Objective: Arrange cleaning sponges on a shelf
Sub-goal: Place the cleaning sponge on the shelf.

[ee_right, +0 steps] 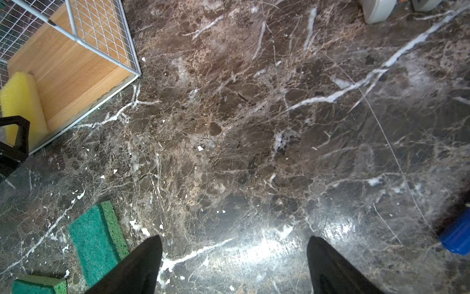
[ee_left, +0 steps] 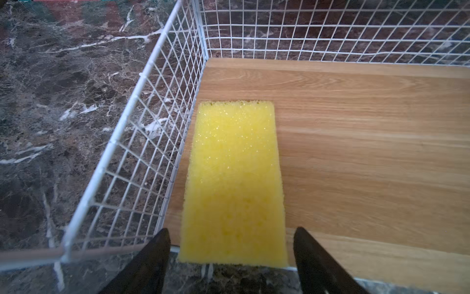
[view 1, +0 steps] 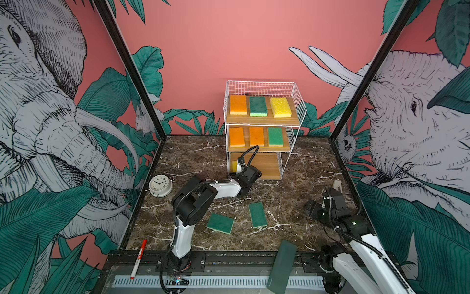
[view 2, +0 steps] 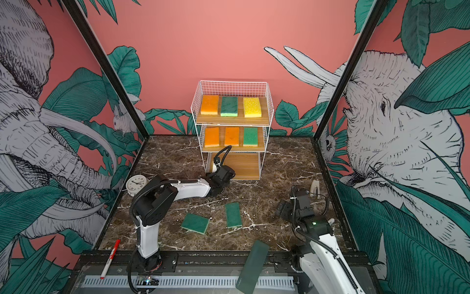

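Yellow sponge (ee_left: 234,183) lies lower centre on the shelf's (ee_left: 356,152) board, between the left end effector's (ee_left: 232,229) parted fingers, seemingly untouched.

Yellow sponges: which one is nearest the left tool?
The yellow sponge on the shelf's bottom board, in front of the left tool; the other yellow sponge lies on the top board.

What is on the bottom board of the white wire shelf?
One yellow rectangular foam sponge, flat beside the wire side wall. The remaining light wooden board shows bare; whatever the sponge covers is hidden.
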